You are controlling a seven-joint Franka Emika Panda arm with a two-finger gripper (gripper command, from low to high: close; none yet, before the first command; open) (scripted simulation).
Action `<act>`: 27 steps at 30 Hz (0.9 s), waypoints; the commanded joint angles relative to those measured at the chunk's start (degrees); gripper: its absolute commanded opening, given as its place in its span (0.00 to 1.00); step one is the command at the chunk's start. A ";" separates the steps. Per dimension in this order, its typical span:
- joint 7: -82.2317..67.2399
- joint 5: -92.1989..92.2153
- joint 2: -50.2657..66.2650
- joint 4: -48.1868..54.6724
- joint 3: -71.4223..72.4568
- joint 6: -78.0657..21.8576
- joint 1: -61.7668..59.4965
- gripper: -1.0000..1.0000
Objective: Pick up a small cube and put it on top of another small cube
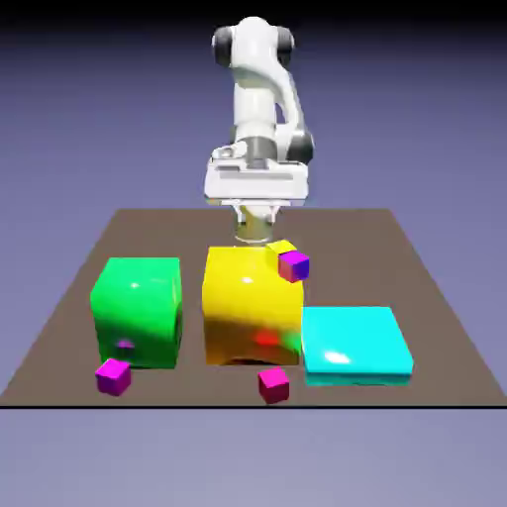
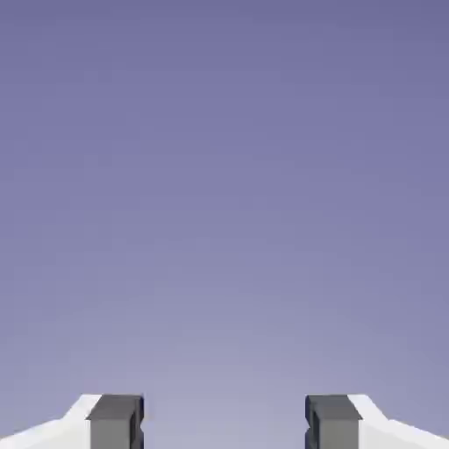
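Right now my gripper (image 2: 224,421) is spread wide with nothing in it, up behind the big yellow block (image 1: 252,307), so I haven't started grabbing. The tiny plain red cube (image 1: 273,384) sits on the brown desk (image 1: 436,297), near its front edge. Next I think I must bring the gripper down over it and squeeze.

White arm (image 1: 259,99), glossy rounded links, dark grey rings at joints. Black caps either side of topmost joint. Broad boxy white hand (image 1: 256,181) with grey underside, short pale cylinder beneath. Gripper (image 2: 224,423): white tapered finger bodies, small dark grey square-cut fingertips (image 2: 114,421). No cables or markings visible.
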 commanded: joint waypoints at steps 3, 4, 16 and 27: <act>4.96 2.25 6.23 4.08 2.06 -4.38 -2.53 0.50; 6.61 3.01 8.31 5.44 2.75 -5.83 -3.37 0.50; 26.43 12.02 33.23 21.76 10.99 -23.33 -13.47 0.50; 44.60 20.28 56.07 36.71 18.55 -39.36 -22.72 0.50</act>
